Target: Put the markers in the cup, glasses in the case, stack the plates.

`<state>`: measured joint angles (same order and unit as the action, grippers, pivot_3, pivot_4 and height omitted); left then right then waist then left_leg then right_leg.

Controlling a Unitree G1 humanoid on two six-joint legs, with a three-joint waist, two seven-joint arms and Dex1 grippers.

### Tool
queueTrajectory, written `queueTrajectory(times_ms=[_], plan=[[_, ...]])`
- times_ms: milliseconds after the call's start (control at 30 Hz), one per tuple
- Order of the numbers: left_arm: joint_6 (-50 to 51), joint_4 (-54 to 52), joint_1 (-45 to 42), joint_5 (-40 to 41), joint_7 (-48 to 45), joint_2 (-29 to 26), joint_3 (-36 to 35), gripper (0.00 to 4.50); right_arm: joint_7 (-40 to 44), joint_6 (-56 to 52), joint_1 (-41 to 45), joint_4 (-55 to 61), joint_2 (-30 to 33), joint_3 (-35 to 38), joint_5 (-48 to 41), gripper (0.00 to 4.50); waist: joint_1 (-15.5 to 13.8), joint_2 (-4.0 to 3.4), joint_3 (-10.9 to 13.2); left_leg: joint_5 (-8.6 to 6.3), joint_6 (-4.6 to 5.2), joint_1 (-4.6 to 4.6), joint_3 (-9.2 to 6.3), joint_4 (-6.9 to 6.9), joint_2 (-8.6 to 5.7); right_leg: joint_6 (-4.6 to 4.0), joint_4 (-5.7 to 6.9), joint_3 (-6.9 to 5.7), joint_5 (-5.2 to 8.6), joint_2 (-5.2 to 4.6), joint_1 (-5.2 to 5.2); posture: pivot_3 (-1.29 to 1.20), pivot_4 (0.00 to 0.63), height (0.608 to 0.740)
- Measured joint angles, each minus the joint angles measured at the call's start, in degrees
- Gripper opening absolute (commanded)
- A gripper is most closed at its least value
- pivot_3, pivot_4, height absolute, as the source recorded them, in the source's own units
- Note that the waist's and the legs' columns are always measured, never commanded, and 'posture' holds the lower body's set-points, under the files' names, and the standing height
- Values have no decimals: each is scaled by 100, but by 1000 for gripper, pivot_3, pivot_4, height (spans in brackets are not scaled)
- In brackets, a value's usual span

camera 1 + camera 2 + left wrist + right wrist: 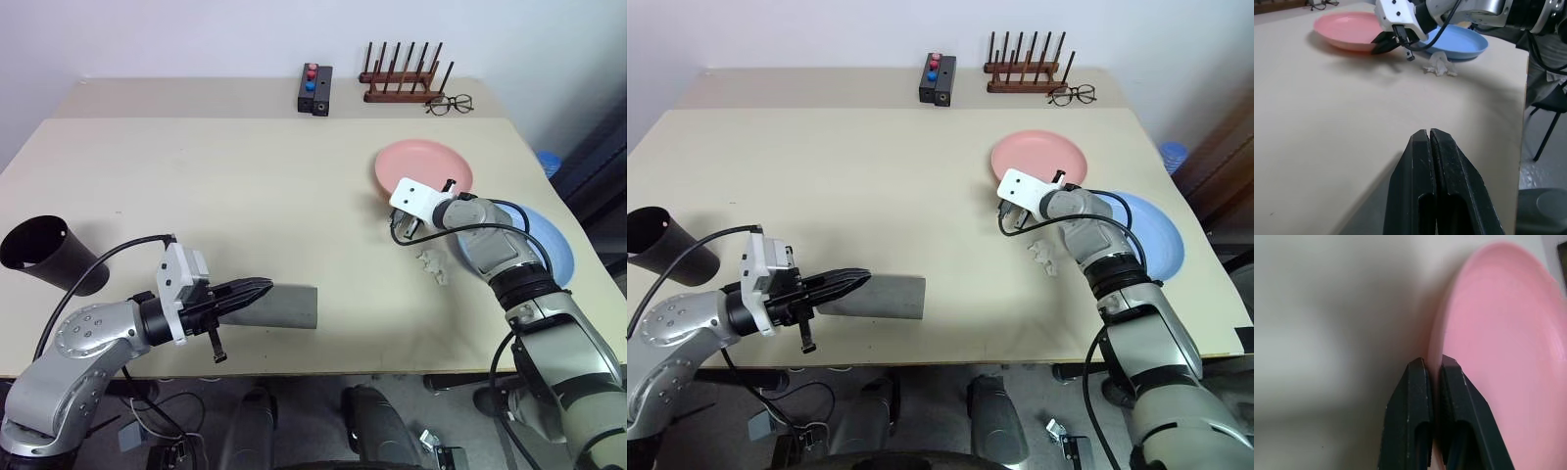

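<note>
The salmon pink plate (431, 164) lies at the right of the table, and the light blue plate (551, 245) sits just nearer and further right. My right gripper (1434, 363) is shut on the pink plate's near left rim. Along the front edge lies the closed grey case (292, 306). My left gripper (263, 288) is shut and empty, its tips over the case's left end. The black cup (44, 253) stands upright at the far left. The markers are out of view.
A crumpled white scrap (432, 264) lies just in front of my right wrist. At the back stand a black box with red and blue buttons (314, 88), a wooden rack (405, 80) and thin-framed clear spectacles (450, 104).
</note>
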<state>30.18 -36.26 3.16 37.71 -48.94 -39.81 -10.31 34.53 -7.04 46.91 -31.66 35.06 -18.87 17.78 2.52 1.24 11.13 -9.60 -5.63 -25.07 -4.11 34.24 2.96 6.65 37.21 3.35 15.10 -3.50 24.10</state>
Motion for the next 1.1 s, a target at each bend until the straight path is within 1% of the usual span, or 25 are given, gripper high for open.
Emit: queueTrajectory(times_ms=[67, 167, 200, 267, 300, 367, 500, 567, 633, 667, 733, 767, 800, 833, 967, 1100], plan=[[-84, 119, -119, -59, 28, 40, 42, 0, 78, -15, -108, 411, 117, 119, -8, 38, -13, -1, 1, 0, 0, 0, 0, 0, 0, 0, 0, 0, 0, 0, 0, 0, 150, 740], [-164, 309, -393, -132, 59, 127, 191, 0, 368, -397, -477, 1312, 537, 513, -223, 38, -75, -7, 4, 0, 0, -2, -1, 1, -2, 1, -3, 0, 1, -2, -3, 0, 150, 740], [-183, 399, -619, -159, 49, 193, 342, 0, 577, -686, -773, 1822, 830, 821, -400, 38, -154, -10, 6, 0, 0, -4, -1, 1, -4, 1, -5, 0, 1, -2, -4, 0, 150, 740], [-202, 525, -903, -217, 12, 240, 561, 0, 1024, -1142, -1328, 2657, 1366, 1350, -748, 38, -224, -11, 6, 0, 0, -5, -2, 3, -4, 5, -8, -2, 5, -4, -9, 0, 150, 740], [-204, 596, -1025, -225, -25, 261, 672, 0, 1255, -1367, -1637, 3039, 1672, 1628, -915, 38, -236, -12, 5, 0, 0, -5, -1, 3, -4, 5, -12, -1, 5, -4, -11, 0, 150, 740], [-203, 754, -1259, -260, -108, 312, 894, 0, 1571, -1737, -2225, 3571, 2072, 2168, -1192, 38, -184, -11, 4, 0, 0, 3, 0, 4, -4, 4, -13, -1, 5, -4, -18, 0, 150, 740], [-208, 978, -1635, -335, -240, 433, 1184, 0, 1891, -2111, -3438, 4030, 2447, 2849, -1471, 38, -137, -12, 4, -4, 4, 61, 6, 0, -3, 2, -15, 2, 9, -5, -66, 0, 150, 740], [-229, 1150, -1827, -352, -320, 477, 1221, 0, 1924, -2217, -3823, 4060, 2456, 3012, -1552, 38, -110, -14, 3, -4, 4, 69, 10, 1, -2, 1, -15, 5, 8, -5, -70, 0, 150, 740], [-258, 1236, -1895, -382, -364, 509, 1276, 0, 1894, -2270, -3941, 4060, 2452, 3054, -1618, 706, -56, -18, 2, -4, 4, 71, 23, 3, -3, 1, -14, 19, 7, -8, -69, 0, 150, 740], [-288, 1280, -1902, -405, -393, 513, 1315, 0, 1869, -2263, -3961, 4060, 2452, 3069, -1634, 971, -33, -17, 2, -4, 4, 72, 23, 4, -3, 1, -14, 20, 7, -8, -70, 0, 150, 740], [-354, 1352, -1894, -463, -434, 512, 1336, 0, 1861, -2237, -4024, 4063, 2452, 3082, -1682, 1863, -10, -16, 3, -4, 5, 70, 23, 3, -3, 2, -15, 21, 8, -7, -69, 0, 150, 740], [-379, 1372, -1877, -474, -438, 507, 1329, 0, 1866, -2212, -4048, 4082, 2452, 3080, -1703, 2500, -5, -17, 3, -5, 5, 70, 24, 2, -3, 3, -15, 22, 8, -7, -68, 0, 150, 740], [-413, 1373, -1848, -478, -439, 506, 1323, 0, 1868, -2178, -4051, 4109, 2452, 3080, -1721, 2925, -1, -17, 3, -5, 6, 70, 25, 1, -3, 3, -15, 24, 8, -7, -67, 0, 150, 740], [-449, 1372, -1816, -482, -440, 504, 1307, 0, 1879, -2116, -4040, 4163, 2452, 3079, -1778, 3443, 1, -17, 3, -5, 6, 70, 25, 1, -3, 4, -15, 24, 8, -6, -67, 0, 150, 740], [-685, 1420, -1422, -605, -434, 384, 1062, 0, 2098, -2085, -3715, 4437, 2332, 3024, -2261, 3443, 14, -17, 3, -5, 6, 73, 28, 0, -2, 4, -15, 28, 8, -5, -67, 0, 150, 740], [-860, 1475, -1156, -691, -427, 377, 877, 0, 2161, -2042, -3466, 4534, 2152, 2554, -2397, 3443, -46, -11, 4, -6, 5, 68, 29, 2, -4, 3, -24, 28, 9, -9, -68, 0, 150, 740]])
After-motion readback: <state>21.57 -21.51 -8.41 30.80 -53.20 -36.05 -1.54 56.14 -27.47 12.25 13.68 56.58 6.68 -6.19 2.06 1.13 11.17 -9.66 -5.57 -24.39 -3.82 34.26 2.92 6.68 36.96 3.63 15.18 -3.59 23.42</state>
